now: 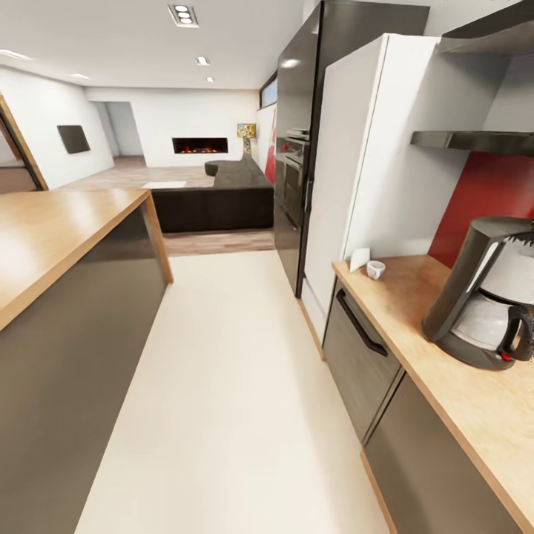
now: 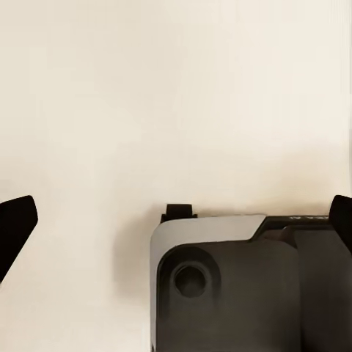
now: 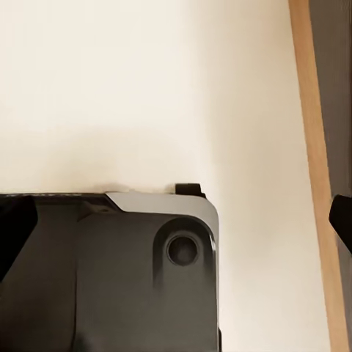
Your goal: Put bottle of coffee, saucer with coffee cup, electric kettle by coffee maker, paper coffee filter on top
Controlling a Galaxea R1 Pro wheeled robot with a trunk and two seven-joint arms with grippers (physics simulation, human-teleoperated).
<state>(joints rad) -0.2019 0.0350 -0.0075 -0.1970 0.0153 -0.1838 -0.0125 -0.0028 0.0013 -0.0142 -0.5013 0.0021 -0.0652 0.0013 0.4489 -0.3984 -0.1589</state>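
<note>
1. A black drip coffee maker with a glass carafe (image 1: 486, 297) stands on the light wooden kitchen countertop (image 1: 475, 393) at the right of the head view, against a red backsplash (image 1: 486, 204).
2. Farther along that countertop, near the white tall cabinet panel (image 1: 371, 163), a small white coffee cup (image 1: 376, 269) sits just beside a pale folded paper coffee filter (image 1: 360, 258); whether they touch cannot be told.
3. Two dark wall shelves (image 1: 475, 139) hang above the counter. Dark grey cabinet fronts with a black bar handle (image 1: 361, 324) run below it.
4. A wood-topped kitchen island with dark sides (image 1: 67, 297) lines the left; the cream floor (image 1: 222, 386) between forms an open aisle.
5. Beyond lie a dark sofa (image 1: 222, 196), a lit wall fireplace (image 1: 200, 145) and a black built-in oven column (image 1: 297, 148).
6. The left gripper (image 2: 180, 227) hangs over the floor with its black fingertips (image 2: 16, 224) spread wide, holding nothing, above the robot's grey-black base (image 2: 242, 286).
7. The right gripper (image 3: 180, 227) is likewise wide apart and holds nothing, its fingertips (image 3: 15, 231) near a wooden cabinet edge strip (image 3: 312, 147).
</note>
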